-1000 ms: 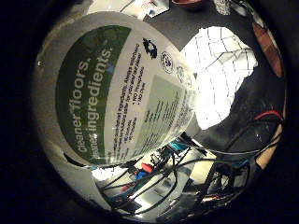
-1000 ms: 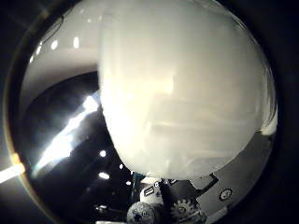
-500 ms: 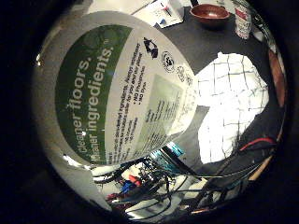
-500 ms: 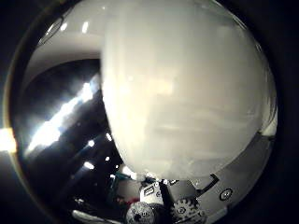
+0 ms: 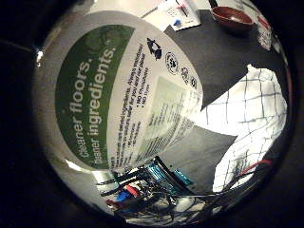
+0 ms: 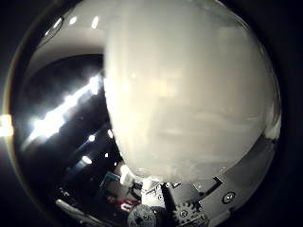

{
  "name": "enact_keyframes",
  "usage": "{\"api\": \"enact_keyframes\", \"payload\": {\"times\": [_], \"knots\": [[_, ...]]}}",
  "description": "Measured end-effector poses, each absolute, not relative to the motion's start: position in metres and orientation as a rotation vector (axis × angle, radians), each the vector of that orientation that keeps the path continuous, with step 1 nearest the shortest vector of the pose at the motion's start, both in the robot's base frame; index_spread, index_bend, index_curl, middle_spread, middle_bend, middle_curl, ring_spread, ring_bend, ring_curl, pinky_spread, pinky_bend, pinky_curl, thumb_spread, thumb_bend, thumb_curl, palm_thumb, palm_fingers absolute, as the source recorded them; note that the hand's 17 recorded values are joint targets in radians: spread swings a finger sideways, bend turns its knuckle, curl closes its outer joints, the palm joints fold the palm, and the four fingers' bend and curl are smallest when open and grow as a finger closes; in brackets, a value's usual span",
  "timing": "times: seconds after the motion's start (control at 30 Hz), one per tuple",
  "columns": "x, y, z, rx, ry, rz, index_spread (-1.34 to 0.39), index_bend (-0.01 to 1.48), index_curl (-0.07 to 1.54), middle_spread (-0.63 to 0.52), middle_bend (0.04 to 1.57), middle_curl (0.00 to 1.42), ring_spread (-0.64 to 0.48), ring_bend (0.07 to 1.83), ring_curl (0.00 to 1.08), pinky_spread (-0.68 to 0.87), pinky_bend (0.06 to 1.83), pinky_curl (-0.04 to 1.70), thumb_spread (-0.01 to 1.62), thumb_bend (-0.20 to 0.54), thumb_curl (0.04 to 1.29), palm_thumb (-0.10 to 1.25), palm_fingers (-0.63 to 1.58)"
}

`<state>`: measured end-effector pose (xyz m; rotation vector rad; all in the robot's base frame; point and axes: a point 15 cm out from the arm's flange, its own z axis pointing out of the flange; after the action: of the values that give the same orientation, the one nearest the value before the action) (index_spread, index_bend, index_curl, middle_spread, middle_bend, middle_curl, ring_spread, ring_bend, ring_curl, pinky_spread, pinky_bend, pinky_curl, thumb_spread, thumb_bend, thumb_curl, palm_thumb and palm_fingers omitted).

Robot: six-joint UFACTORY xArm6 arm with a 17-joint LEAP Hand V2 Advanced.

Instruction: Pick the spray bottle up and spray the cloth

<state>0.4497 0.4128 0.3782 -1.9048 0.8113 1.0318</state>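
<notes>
Bottle (image 5: 118,95) fills both palm views, pressed close against the hand (image 6: 189,208); whether the fingers wrap it I cannot tell. Beyond lies the cloth (image 5: 247,128) on the dark table (image 5: 223,52). A loose hold could let it slip, or the spray could miss.

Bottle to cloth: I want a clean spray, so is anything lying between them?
Nothing visible does. The bottle sits close against the palm, and the checked cloth lies beside it on the dark mat with only bare mat between. The bowl stands farther off.
</notes>
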Motion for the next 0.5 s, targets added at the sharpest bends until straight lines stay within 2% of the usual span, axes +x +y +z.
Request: {"api": "enact_keyframes", "payload": {"times": [0.5], "knots": [[0.456,0.431,0.31,-1.914,0.854,1.105,-0.55,0.58,1.15,-0.26,1.06,1.04,-0.27,1.33,0.83,-0.38,1.05,1.25,1.15,-0.015,0.43,0.89,0.84]]}}
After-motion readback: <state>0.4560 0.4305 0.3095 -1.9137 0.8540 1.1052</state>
